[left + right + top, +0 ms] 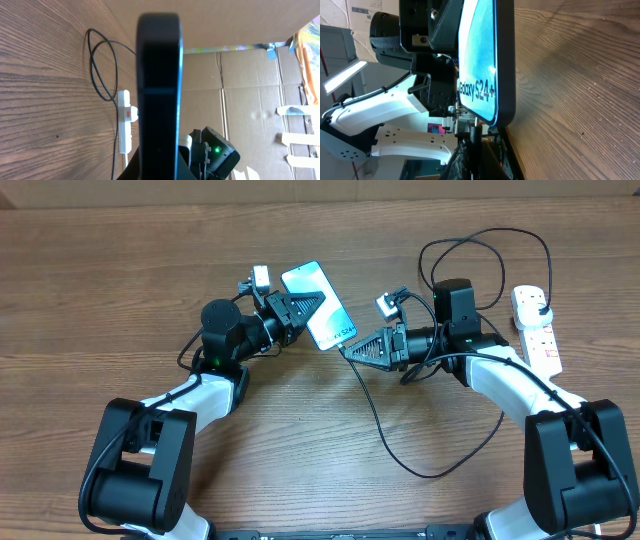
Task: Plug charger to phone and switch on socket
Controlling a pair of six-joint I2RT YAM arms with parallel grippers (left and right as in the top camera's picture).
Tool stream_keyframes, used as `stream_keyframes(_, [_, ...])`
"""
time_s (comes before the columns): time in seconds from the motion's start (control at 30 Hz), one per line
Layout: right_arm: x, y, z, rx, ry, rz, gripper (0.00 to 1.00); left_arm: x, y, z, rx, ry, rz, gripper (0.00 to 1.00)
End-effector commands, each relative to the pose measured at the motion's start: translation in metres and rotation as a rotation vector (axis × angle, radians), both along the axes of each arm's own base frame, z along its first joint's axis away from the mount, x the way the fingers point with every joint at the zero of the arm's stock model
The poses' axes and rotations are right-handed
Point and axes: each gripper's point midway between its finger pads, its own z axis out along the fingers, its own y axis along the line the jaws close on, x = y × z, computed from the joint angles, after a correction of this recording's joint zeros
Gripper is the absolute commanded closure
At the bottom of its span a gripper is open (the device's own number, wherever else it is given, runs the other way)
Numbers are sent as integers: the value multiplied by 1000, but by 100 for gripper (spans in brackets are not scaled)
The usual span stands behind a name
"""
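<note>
At table centre, left gripper (306,308) clamps phone (320,302), long axis pointing at right gripper (351,350). Right is nearer the port, pinching charger (385,442) tip just at phone's lower edge; seating unclear, probably not home. Socket (537,328) lies far right.

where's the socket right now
In the overhead view the socket lies flat at the far right, just outside the right arm and well right of the phone.
</note>
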Motion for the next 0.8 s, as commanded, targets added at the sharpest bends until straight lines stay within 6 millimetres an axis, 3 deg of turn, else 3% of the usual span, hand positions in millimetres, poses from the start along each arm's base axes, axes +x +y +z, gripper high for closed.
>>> stream_keyframes(0.0, [5,1,10,4,-43,-10,96,-19,-18,13,-9,-40,-123,96])
stream_keyframes(0.5, [10,2,18,21,-54,-16,96,-14,-14,13,-10,-35,-92,96])
stream_keyframes(0.77, [11,2,18,22,-62,-17,96,-1,-3,15,-25,-21,-11,96])
